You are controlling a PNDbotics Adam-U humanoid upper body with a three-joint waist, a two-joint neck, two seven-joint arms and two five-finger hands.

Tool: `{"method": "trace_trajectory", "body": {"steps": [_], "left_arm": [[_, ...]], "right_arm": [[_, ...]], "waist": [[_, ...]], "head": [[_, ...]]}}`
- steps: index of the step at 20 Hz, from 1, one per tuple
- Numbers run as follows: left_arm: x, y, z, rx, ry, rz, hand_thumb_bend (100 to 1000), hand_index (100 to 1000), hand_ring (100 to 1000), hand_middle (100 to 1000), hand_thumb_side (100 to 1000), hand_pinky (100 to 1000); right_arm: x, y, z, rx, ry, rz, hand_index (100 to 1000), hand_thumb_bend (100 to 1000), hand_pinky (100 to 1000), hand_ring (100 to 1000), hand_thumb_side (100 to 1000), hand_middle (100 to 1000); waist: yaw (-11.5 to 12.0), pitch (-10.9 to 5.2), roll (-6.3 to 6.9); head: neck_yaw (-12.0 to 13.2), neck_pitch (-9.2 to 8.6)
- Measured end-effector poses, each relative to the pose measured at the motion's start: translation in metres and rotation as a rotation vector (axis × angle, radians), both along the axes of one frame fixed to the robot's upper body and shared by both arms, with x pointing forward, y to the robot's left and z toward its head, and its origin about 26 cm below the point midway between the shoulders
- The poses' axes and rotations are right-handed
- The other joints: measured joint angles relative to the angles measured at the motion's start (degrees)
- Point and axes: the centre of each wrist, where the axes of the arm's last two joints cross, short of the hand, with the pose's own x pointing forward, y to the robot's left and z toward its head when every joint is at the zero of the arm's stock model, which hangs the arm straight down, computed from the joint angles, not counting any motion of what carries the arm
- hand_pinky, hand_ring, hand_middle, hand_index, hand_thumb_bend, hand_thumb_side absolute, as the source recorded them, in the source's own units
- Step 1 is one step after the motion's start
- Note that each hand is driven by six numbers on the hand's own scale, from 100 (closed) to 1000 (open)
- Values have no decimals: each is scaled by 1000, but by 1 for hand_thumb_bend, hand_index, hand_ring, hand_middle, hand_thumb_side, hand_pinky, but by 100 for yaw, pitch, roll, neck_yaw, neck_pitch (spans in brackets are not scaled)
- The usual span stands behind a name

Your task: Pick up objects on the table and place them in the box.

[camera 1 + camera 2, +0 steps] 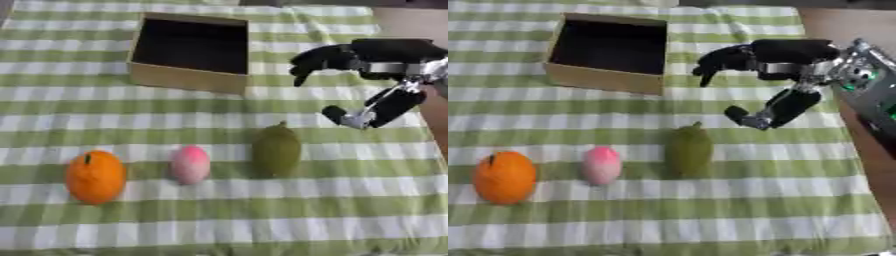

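An open cardboard box [187,79] stands at the back of the green-and-white checked cloth, its dark inside showing nothing. In a row nearer me lie an orange [95,176], a pink egg-shaped fruit [190,164] and an olive-green pear-shaped fruit [276,150]. My right hand [780,60] hovers to the right of the box and above and behind the green fruit. Its fingers [715,61] curve loosely toward the box and its thumb [761,115] hangs down, with nothing between them. My left hand does not show.
The checked cloth [219,220] covers the table. Bare brown table surface [824,25] shows at the far right, past the cloth's edge. Part of my right arm [868,85], silver and black, runs along that side.
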Motion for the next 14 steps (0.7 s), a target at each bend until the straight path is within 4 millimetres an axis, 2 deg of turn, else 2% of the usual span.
{"method": "trace_trajectory", "body": {"steps": [2,14], "left_arm": [[0,-1,0,-4,1,-3,100,860,778,741,601,723],[0,-1,0,-4,5,-10,100,857,778,741,603,723]], "right_arm": [[1,3,-5,-11,0,-5,1000,111,1000,1000,467,789],[3,15,-28,-62,-9,5,1000,171,1000,1000,500,812]], "waist": [[0,0,0],[9,0,0]], "head": [[-3,0],[-6,0]]}}
